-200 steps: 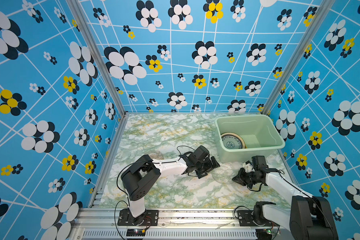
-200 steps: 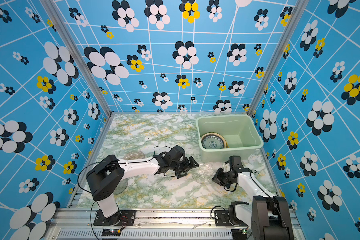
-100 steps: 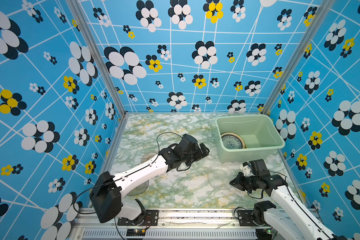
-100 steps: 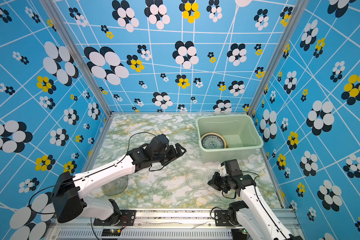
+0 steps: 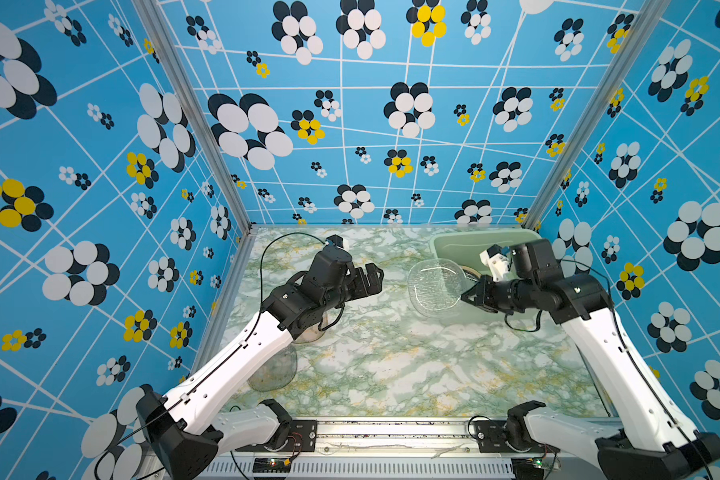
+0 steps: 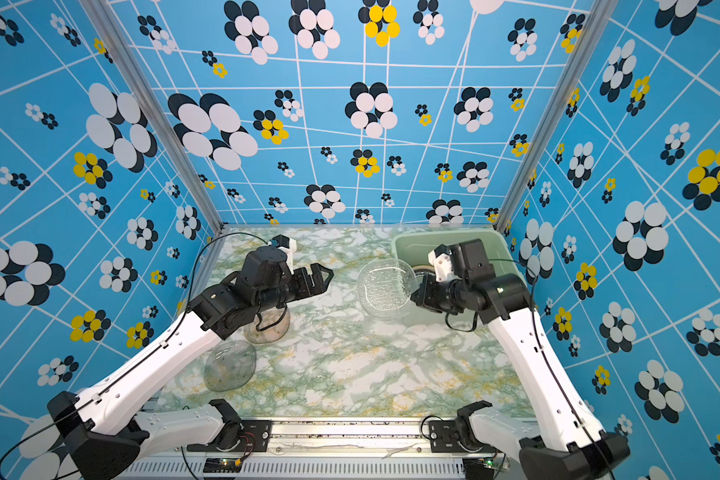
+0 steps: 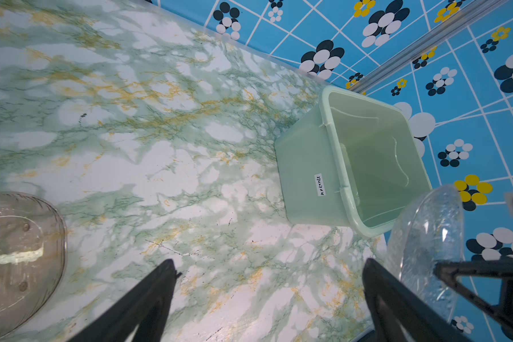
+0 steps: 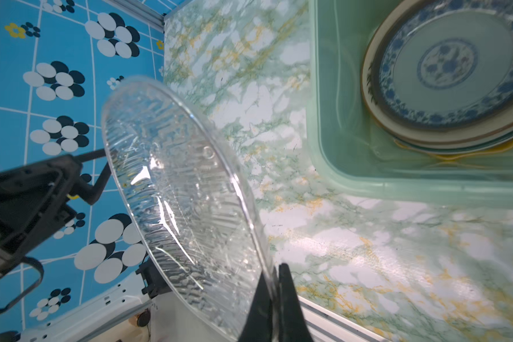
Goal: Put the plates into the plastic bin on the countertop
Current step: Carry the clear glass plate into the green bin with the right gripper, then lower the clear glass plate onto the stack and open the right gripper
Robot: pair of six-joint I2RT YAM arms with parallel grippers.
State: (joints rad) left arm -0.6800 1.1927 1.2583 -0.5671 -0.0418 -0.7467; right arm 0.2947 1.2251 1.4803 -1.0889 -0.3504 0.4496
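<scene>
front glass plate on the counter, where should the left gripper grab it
Probably the thin rim of the plate, on the edge facing the counter's middle, coming down from above. It lies flat, so only the rim offers a pinch, and the left arm hangs over its other edge.

The left arm [image 5: 233, 357] and right arm [image 5: 607, 365] wear smooth white shells with small screw holes, between chunky black joints. Thin black cables [image 5: 261, 274] trail along them, and the left gripper [image 5: 377, 280] and right gripper [image 5: 464, 296] are black, angular frames.
</scene>
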